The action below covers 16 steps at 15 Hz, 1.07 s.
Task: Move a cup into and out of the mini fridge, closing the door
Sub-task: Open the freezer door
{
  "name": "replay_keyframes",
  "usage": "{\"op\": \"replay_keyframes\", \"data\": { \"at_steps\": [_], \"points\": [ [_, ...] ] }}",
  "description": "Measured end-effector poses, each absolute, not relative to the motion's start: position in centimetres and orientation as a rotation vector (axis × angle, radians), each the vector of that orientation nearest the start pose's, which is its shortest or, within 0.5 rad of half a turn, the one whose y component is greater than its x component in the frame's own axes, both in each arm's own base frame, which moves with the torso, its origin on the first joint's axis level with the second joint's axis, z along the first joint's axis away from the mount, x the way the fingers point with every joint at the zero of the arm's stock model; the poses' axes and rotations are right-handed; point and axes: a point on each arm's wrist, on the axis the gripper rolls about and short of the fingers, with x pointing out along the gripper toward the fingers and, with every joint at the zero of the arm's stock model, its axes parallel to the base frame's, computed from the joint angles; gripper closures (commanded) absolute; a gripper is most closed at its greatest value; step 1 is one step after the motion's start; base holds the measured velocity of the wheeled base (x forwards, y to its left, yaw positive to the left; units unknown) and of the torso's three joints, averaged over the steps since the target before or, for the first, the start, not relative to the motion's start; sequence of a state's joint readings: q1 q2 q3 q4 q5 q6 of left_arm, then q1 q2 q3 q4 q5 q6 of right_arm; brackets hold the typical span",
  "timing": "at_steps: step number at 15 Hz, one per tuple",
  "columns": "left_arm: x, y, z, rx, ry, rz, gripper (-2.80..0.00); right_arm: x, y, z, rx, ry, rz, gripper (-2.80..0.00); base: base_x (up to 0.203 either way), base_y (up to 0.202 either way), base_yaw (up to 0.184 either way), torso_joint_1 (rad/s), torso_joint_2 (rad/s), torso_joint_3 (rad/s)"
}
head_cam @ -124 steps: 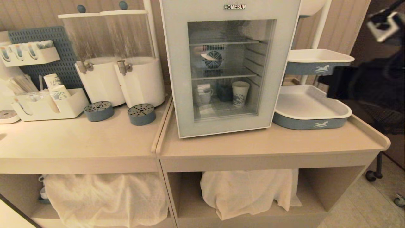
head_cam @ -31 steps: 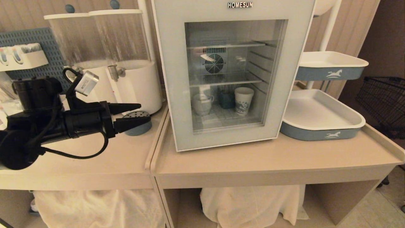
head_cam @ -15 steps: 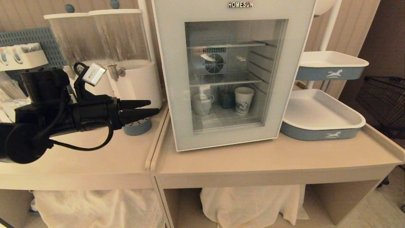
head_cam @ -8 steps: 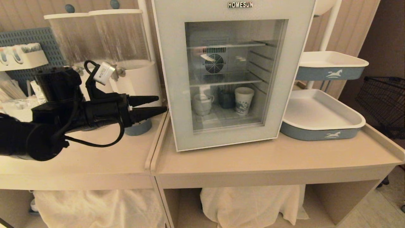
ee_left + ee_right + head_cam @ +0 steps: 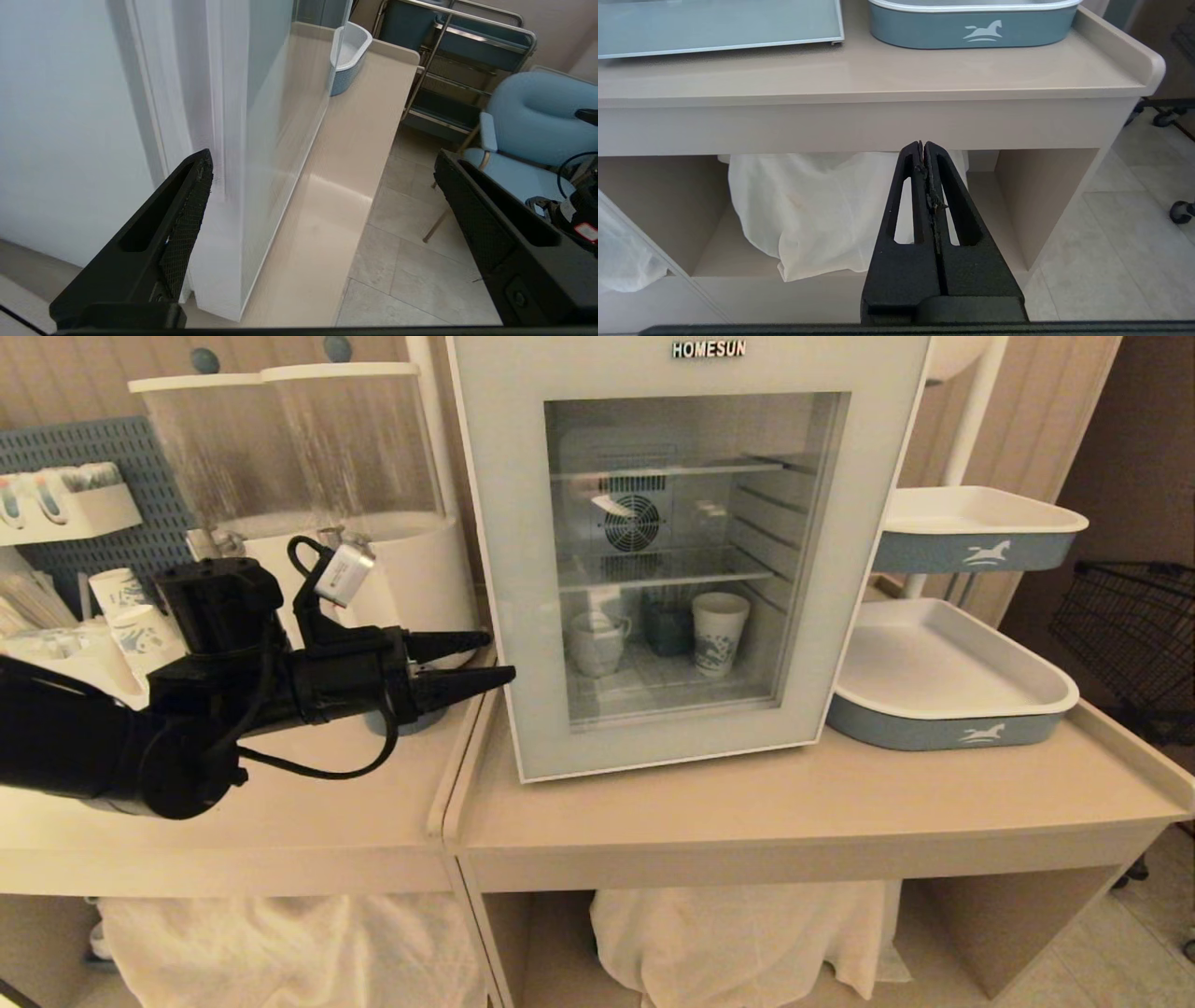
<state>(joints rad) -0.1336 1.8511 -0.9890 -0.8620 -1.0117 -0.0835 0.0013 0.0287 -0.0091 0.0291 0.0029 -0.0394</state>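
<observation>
The white mini fridge [image 5: 708,350] stands on the right counter with its glass-fronted door [image 5: 509,523] closed. Through the glass, the squat white cup [image 5: 597,642] sits on the bottom shelf, beside a dark holder and a printed paper cup [image 5: 719,633]. My left gripper [image 5: 501,656] is open and level, with its tips at the door's left edge. In the left wrist view, the left gripper [image 5: 322,186] straddles that edge of the door [image 5: 275,107]: one finger [image 5: 187,210] lies by the fridge side [image 5: 70,116], the other in front. My right gripper [image 5: 923,144] hangs shut and empty below the counter front.
Two white drink dispensers [image 5: 392,569] and a blue drip tray stand just behind my left arm. Paper cups [image 5: 140,625] sit at far left. Stacked blue-and-white trays [image 5: 943,663] stand right of the fridge. A wire basket [image 5: 1130,635] is at far right. White cloths [image 5: 738,924] fill the shelves below.
My left arm has reached rightward over the left counter until its open tips meet the door's left edge. The fridge and cups have not moved.
</observation>
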Motion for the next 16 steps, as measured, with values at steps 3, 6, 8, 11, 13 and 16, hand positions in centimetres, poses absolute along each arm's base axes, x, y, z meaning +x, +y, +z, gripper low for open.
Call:
{"op": "replay_keyframes", "data": {
  "at_steps": [3, 6, 8, 11, 13, 16],
  "points": [
    [34.0, -7.1, 21.1, -0.101, 0.05, -1.161, -2.8, -2.1, 0.0, 7.6, -0.039, 0.048, 0.005, 0.0, 0.0, 0.0, 0.0, 0.0, 0.0, 0.0],
    [34.1, -7.6, 21.2, -0.103, 0.047, -1.168, -2.8, -2.1, 0.0, 7.6, -0.039, 0.048, 0.005, 0.0, 0.0, 0.0, 0.0, 0.0, 0.0, 0.0],
    [34.2, -7.9, 21.1, -0.101, 0.048, -1.173, -2.8, -2.1, 0.0, 7.6, -0.039, 0.048, 0.005, 0.0, 0.0, 0.0, 0.0, 0.0, 0.0, 0.0],
    [34.5, -8.6, 20.6, -0.094, 0.05, -1.19, -2.8, -2.1, 0.0, 7.6, -0.038, 0.048, 0.005, 0.0, 0.0, 0.0, 0.0, 0.0, 0.0, 0.0],
    [34.6, -8.9, 20.5, -0.088, 0.039, -1.201, -2.8, -2.1, 0.0, 7.6, -0.037, 0.049, 0.005, 0.0, 0.0, 0.0, 0.0, 0.0, 0.0, 0.0],
    [34.7, -9.0, 20.3, -0.084, 0.039, -1.207, -2.8, -2.1, 0.0, 7.6, -0.036, 0.049, 0.005, 0.0, 0.0, 0.0, 0.0, 0.0, 0.0, 0.0]
  ]
}}
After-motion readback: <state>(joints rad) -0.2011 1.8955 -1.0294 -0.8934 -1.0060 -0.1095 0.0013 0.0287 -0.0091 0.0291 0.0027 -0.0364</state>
